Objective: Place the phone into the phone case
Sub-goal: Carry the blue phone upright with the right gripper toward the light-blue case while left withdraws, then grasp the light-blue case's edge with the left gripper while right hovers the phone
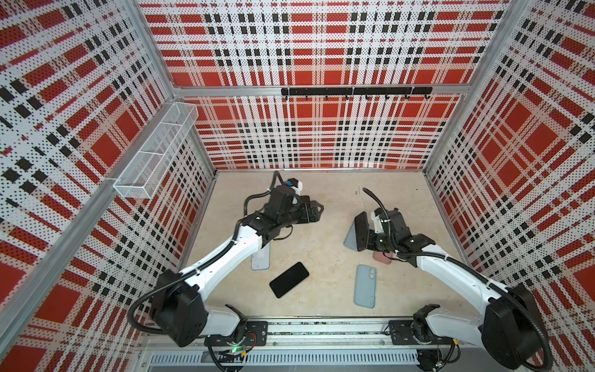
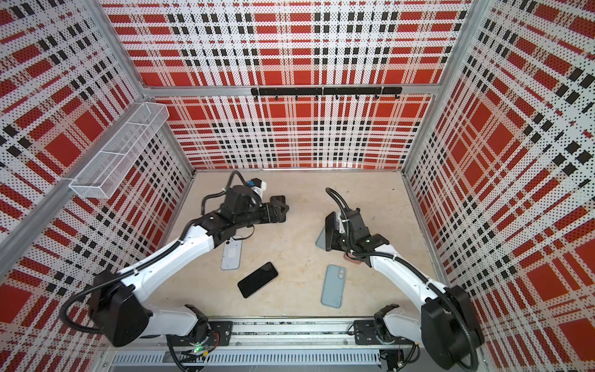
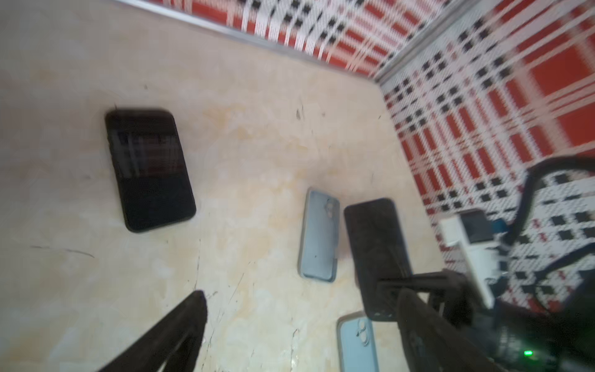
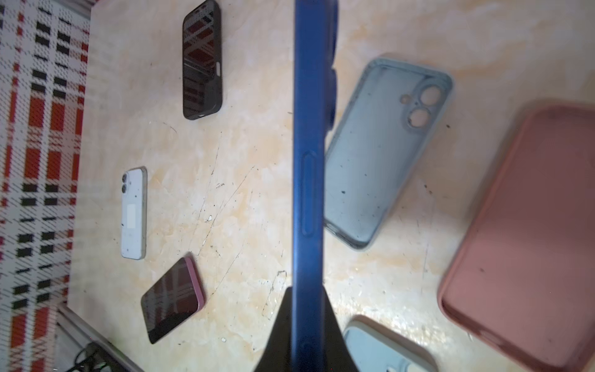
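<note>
Right end effector (image 4: pixel 307 306) pinches blue phone (image 1: pixel 362 230) edge-up, right of centre in a top view, likely for lowering into open blue case (image 4: pixel 383 151). Left end effector (image 3: pixel 302 294) spread, empty.

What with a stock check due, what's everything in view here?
blue phone: 1, blue, on edge in right gripper
black phone: 1, black, lying by left gripper
white phone: 1, white, face down, left side
pink phone: 1, pink rim, screen up, front middle
blue case: 2, light blue, this one front right, another beneath blue phone
pink case: 1, pink, right side
basket: 1, white mesh, left wall
hook rail: 1, black, back wall
table: 1, beige, underneath all
left gripper: 1, black, open, empty
right gripper: 1, black, shut on blue phone
</note>
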Motion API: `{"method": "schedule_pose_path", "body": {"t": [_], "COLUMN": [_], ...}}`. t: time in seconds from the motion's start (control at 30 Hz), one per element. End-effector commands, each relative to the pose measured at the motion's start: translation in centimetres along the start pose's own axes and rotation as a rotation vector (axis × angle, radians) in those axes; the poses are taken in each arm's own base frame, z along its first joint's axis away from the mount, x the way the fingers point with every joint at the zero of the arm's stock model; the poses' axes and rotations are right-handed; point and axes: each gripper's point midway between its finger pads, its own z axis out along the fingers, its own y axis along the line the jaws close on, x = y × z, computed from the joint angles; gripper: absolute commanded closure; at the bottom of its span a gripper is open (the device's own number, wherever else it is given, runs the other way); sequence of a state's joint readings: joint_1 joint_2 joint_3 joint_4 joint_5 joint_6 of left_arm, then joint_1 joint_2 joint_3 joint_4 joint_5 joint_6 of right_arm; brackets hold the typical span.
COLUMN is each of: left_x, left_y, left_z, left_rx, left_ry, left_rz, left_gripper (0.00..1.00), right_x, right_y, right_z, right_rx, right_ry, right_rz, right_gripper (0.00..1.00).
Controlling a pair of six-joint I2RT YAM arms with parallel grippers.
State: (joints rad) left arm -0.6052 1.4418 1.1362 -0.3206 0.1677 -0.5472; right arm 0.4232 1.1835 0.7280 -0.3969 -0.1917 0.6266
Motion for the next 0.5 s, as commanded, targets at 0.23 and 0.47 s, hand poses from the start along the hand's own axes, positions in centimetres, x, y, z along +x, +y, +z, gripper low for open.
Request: {"method": "schedule_pose_path", "body": {"t": [0.23,0.47], "left_x": [7.9,9.8], "left_y": [-2.2,-1.4], "left_z": [10.8,16.2], "left_rx": [-0.174,-0.286], "left_ry": [0.316,0.371], "left_rz": [0.176,0.23], "left_gripper": [0.11,0.15], "right_x": [-2.1,-3.1], "right_y": [-1.7,-3.5], "right_z": [-4.5,-7.2], "right_rx": [-0.048,-0.081], "right_ry": [-0.178,-0.282], "right_rz": [0.161,0.19], "right_gripper": [1.0,1.0]}}
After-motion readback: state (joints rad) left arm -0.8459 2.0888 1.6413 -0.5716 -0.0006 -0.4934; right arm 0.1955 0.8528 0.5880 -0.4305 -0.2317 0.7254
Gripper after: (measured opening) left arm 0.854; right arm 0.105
